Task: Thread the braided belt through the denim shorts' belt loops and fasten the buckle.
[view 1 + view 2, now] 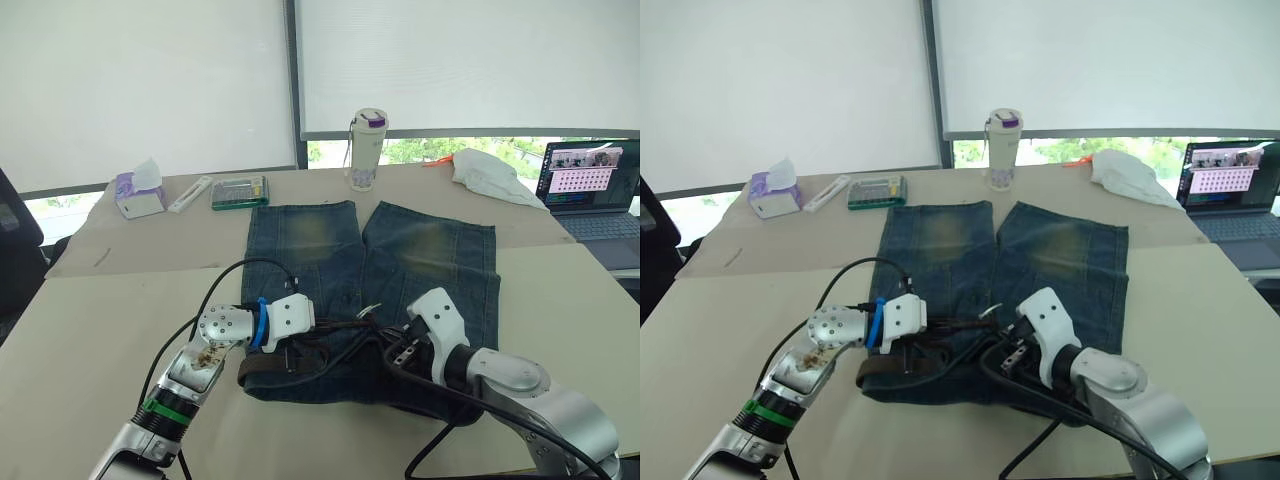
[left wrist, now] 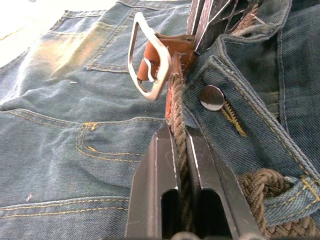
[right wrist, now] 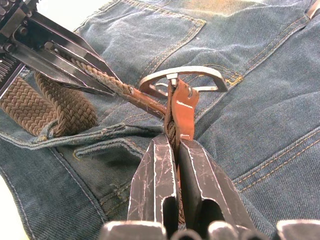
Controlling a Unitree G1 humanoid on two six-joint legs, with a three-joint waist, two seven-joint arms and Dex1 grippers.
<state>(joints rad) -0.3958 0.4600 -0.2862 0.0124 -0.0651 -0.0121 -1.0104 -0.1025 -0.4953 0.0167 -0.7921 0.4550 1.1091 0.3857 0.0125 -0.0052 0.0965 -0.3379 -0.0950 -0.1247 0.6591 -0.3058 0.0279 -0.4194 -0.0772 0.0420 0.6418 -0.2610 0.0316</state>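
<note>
The denim shorts (image 1: 375,290) lie flat on the pale counter (image 1: 90,330), legs pointing away toward the window, waistband nearest the robot; yellowish worn patches mark both legs. The braided belt (image 1: 275,368) runs along the waistband, its brown weave passing under one of the belt loops (image 2: 295,197) in the left wrist view; a round metal snap button (image 2: 212,97) sits on the denim just beside the belt. Both claws meet near the middle of the waistband. The left claw (image 2: 181,150) is clenched on the braided belt, the strap pinched between its two dark fingers just behind the buckle (image 2: 147,57); the right claw (image 3: 172,145) is clenched on the belt's brown leather end piece (image 3: 182,112), right at the buckle. The silver buckle stands tilted up off the denim between the two claws, over the shorts.

At the far side of the counter stand a white tumbler with a purple lid (image 1: 367,148), a tissue box (image 1: 138,196), a flat white object (image 1: 190,193), a green case (image 1: 239,191) and a crumpled white cloth (image 1: 488,174); an open laptop (image 1: 590,190) sits at the right edge, its screen showing a pink grid; no writing on any of these can be read.
</note>
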